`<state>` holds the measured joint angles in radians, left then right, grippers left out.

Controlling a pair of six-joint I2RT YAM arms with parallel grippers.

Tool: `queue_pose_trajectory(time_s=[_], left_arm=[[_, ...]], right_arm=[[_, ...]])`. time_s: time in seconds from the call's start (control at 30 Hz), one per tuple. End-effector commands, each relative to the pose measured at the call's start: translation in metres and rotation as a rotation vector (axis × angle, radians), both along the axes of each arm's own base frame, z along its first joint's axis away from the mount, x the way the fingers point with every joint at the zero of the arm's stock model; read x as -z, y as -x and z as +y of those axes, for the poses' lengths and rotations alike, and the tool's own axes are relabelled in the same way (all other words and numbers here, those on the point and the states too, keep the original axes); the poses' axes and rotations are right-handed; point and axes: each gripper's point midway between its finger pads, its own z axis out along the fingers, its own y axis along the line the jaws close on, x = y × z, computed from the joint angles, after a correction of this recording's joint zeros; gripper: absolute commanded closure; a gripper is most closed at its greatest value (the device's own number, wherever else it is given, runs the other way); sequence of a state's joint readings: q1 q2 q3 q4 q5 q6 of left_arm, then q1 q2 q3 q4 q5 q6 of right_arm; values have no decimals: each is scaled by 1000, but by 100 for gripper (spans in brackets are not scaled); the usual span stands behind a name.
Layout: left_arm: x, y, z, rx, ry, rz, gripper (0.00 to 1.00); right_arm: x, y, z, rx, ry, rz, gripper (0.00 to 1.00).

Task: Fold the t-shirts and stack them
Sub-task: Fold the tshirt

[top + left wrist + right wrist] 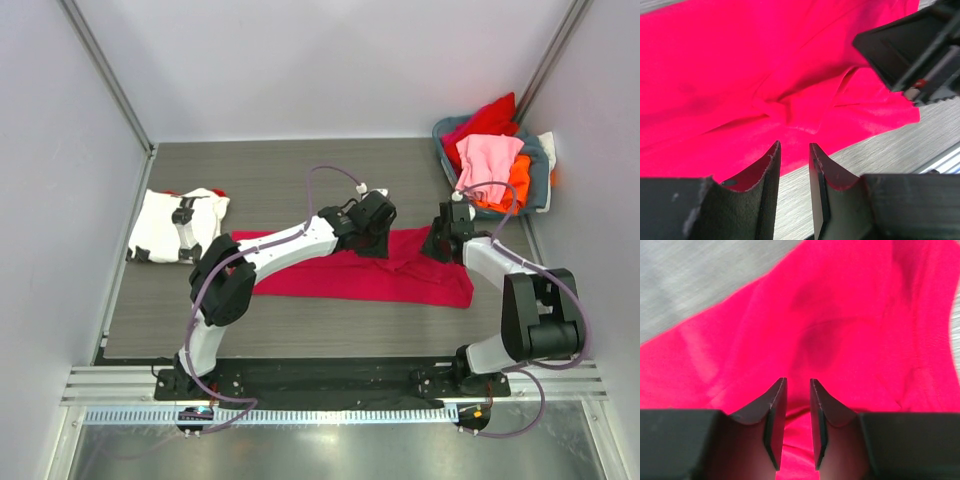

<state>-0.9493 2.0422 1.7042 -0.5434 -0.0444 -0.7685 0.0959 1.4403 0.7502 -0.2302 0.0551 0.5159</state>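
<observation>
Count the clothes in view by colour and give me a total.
Crimson t-shirt, spread on the table: 1
White t-shirt with black markings, folded: 1
Red t-shirt, mostly hidden under the white one: 1
Red garment in the basket: 1
Pink garment in the basket: 1
Orange garment in the basket: 1
Total: at least 6, leaving out an unclear white scrap at the basket's edge.

Left hand [794, 149] and right hand [797, 384] sit low, close together, narrowly parted.

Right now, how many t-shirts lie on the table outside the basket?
At least 3: the crimson-magenta t-shirt spread out at centre, the white t-shirt folded at far left, and a red one under it. The red one is mostly hidden.
</observation>
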Motion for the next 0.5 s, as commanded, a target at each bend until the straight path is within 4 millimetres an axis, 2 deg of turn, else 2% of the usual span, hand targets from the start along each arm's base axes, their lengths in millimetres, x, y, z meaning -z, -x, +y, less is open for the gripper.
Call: queue_pose_trajectory(time_s=[0.0,0.07,0.17,0.3,0.47], left_arm=[[-1,3,-5,-12,10,0,69],[3,7,-5,-23,8,14,69],[6,15,-9,-21,6,29,67],[13,23,-15,-14,17,70,67],[25,23,-21,-40,31,108,66]], right_arm=[[-5,-14,5,-53,-12,-39,70],[-4,-6,22,-127,-84,-39,73],[-11,3,33,-176,-135,-64,76],[-17,21,43,-203,-194,-62,75],[-17,37,45,-204,-218,-68,75]])
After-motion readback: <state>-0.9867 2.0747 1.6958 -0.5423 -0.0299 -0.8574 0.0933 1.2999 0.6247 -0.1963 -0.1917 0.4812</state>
